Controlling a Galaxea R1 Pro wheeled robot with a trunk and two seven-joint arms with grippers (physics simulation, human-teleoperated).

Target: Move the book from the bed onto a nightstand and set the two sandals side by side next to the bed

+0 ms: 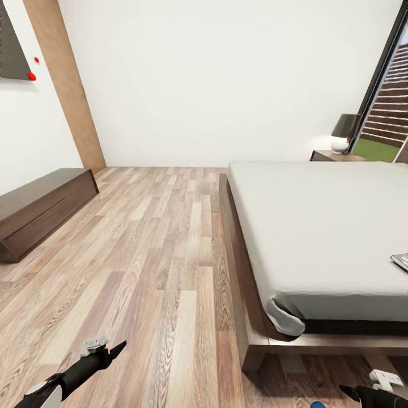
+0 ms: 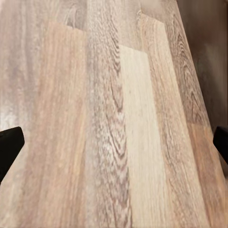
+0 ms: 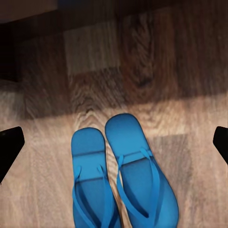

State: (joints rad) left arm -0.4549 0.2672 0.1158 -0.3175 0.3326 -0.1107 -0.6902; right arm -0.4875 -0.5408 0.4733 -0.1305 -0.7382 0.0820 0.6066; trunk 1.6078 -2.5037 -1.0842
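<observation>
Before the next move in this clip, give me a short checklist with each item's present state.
1. Two bright blue flip-flop sandals side by side on the wood-plank floor: ok.
2. Sandals next to the low dark-wood platform bed: ok; its frame edge is close by in the right wrist view.
3. Thin book moved off the bed: not ok; it lies on the mattress.
4. Dark wooden nightstand top free for the book: cannot tell.
5. Left gripper empty: ok.
6. Right gripper empty: ok.
</observation>
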